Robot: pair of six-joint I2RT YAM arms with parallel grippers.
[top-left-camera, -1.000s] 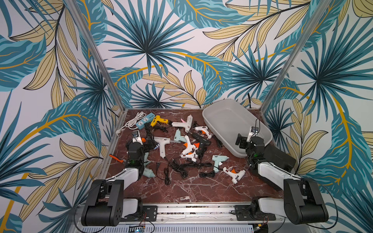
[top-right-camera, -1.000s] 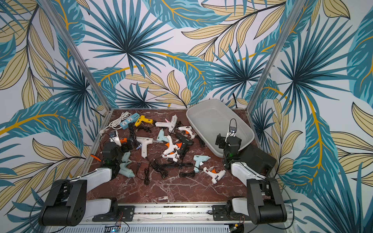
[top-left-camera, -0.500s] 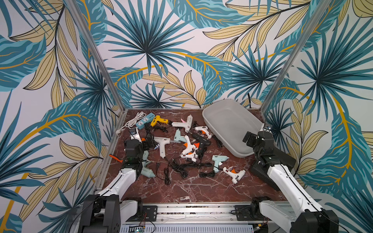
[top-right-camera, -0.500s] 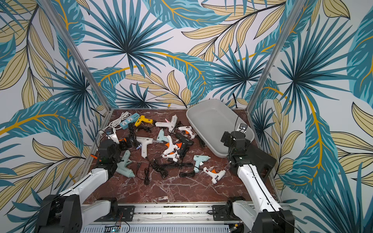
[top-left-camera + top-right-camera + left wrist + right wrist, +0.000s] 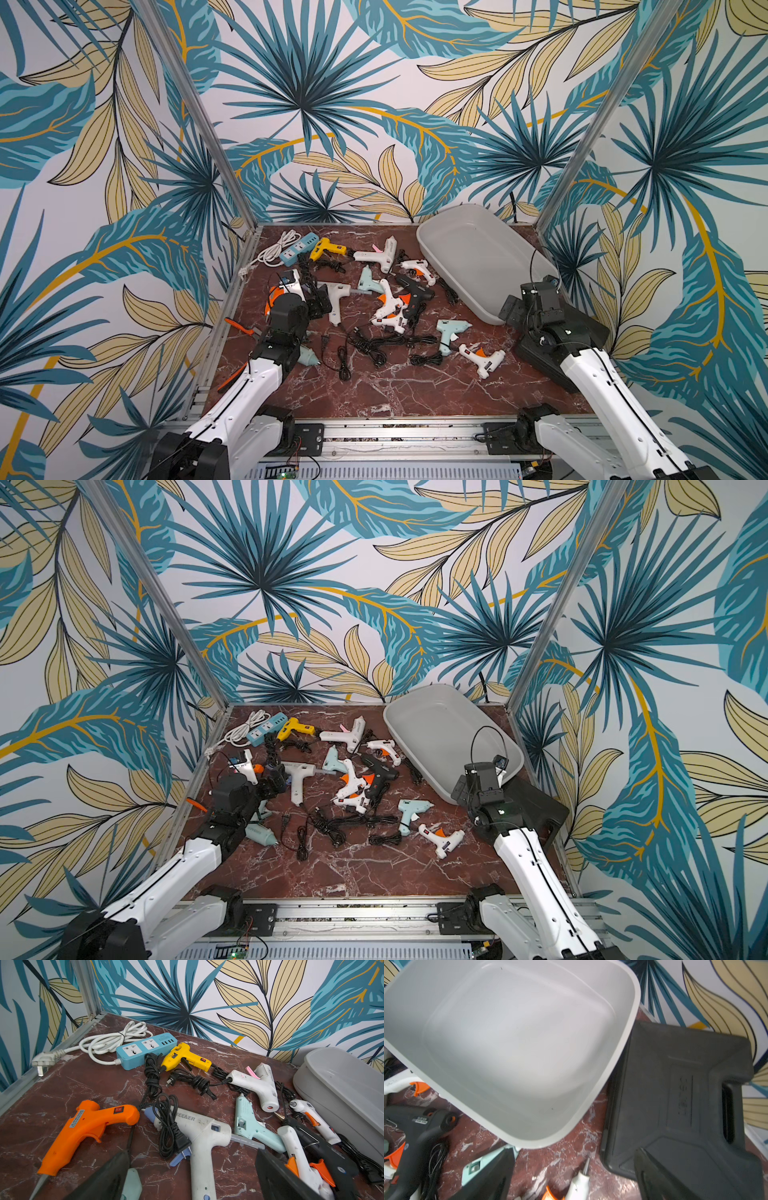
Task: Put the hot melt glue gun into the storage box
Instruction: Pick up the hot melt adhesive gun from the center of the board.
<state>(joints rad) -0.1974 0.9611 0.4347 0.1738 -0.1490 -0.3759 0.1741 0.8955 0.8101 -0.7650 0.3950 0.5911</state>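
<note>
Left claw [image 5: 190, 1152]: jaws spread wide, empty, well above table, near white GREENER glue gun [image 5: 199, 1132]. Barrel lies just ahead of claw, handle runs back beneath it.

Handling, judged: light, rigid, smooth plastic shell. Black cord bundle [image 5: 168, 1126] lying across barrel may drag or snag neighbours. Best hold: across thick body above handle, clear of nozzle and trigger.

Right claw [image 5: 574, 1151]: wide, empty. Grey storage box [image 5: 508, 1043] just ahead of it, nothing inside. Black case [image 5: 675, 1095] alongside.

The storage box [image 5: 478, 257], a light grey lidless tub, sits empty, open side up. Many corded glue guns [image 5: 384, 309] lie scattered on their sides just beside it.
</note>
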